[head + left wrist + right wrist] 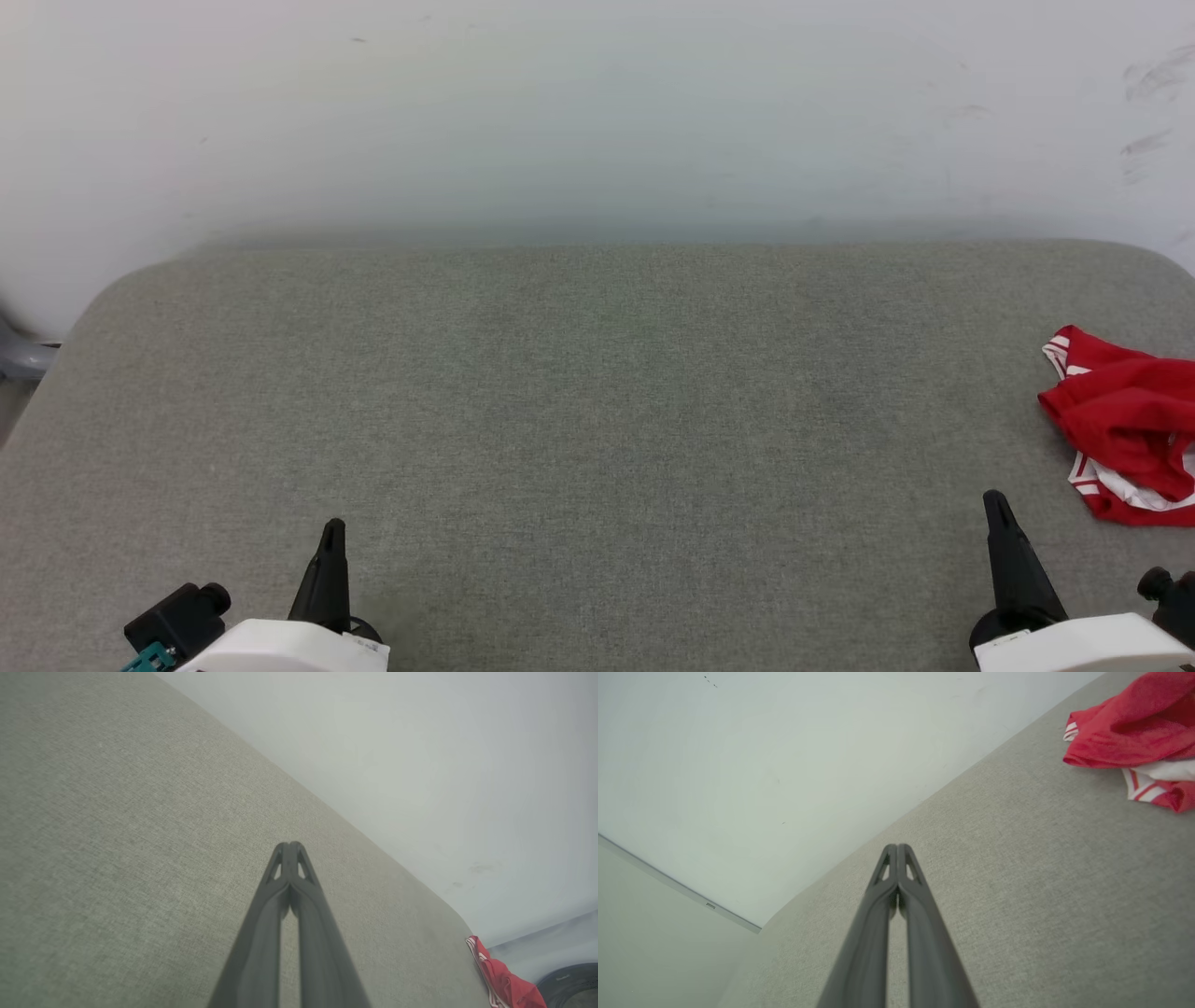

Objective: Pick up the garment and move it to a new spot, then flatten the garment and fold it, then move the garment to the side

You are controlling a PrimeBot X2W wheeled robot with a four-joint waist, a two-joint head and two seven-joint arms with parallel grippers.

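I am watching both grippers from the head view as they are hanging over the near edge of the tabletop [597,392]. The left gripper [333,528] is sitting by the near-left corner and pointing toward the far edge. Its two dark fingers are pressing together with nothing between them. In the left wrist view the left gripper [289,845] is showing the same, tips meeting over bare grey fabric. The right gripper [995,500] is sitting by the near-right corner, leaning a little to the left. It is likewise closed and empty, and in the right wrist view the right gripper [897,847] is showing its tips touching. Neither one is resting on the fabric.

Farther out, the garment [1125,420] is lying in a crumpled heap at the right edge. It is beyond the right gripper, to its right and clear of it. It is showing red cloth, a bit of white, and red-and-white striped trim, and the picture's edge is cutting part of it off.

Past the far edge a pale wall [597,112] is rising, with a few scuffs showing at the right.
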